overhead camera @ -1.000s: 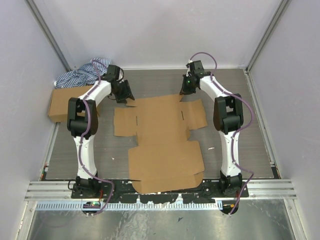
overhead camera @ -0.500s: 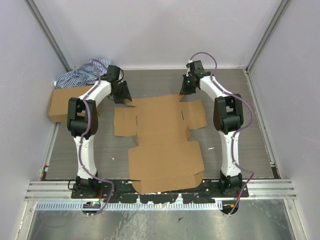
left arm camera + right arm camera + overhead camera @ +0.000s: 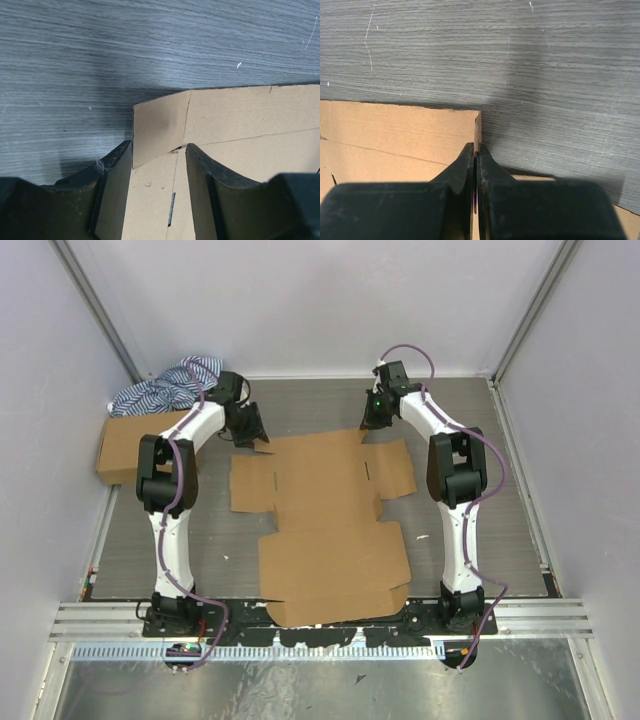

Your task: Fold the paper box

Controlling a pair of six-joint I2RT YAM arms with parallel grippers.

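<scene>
At the far left of the grey wood-grain counter [image 3: 520,490], against the back corner, lies a bundle of blue-and-white striped cloth [image 3: 165,388], and just in front of it sits a small closed cardboard box [image 3: 125,445], close to the left wall. The left arm [image 3: 172,490] reaches from its base past this small box to the far left corner of the paper box [image 3: 320,520]. That paper box is a brown die-cut sheet lying almost flat in the middle of the counter between the two arms. It has a wide panel near the arm bases, a narrower section with side flaps and slits beyond it, and its far edge towards the back wall. The left hand [image 3: 250,432] is at that far left corner. In the left wrist view the hand [image 3: 157,165] is spread, its two dark fingers [image 3: 112,175] standing either side of a small corner flap of the sheet [image 3: 240,125], with cardboard showing in the gap between them. The flap is creased and seems tipped up a little from the counter [image 3: 150,40]. Further right, the right hand [image 3: 368,422] is at the far right corner of the same back edge, with the right arm [image 3: 455,475] bending back to its base. In the right wrist view that hand [image 3: 476,152] is pressed together, pinching the thin upright edge of the sheet's [image 3: 395,130] corner between its fingertips, and its shadow falls on the bare counter beyond.
</scene>
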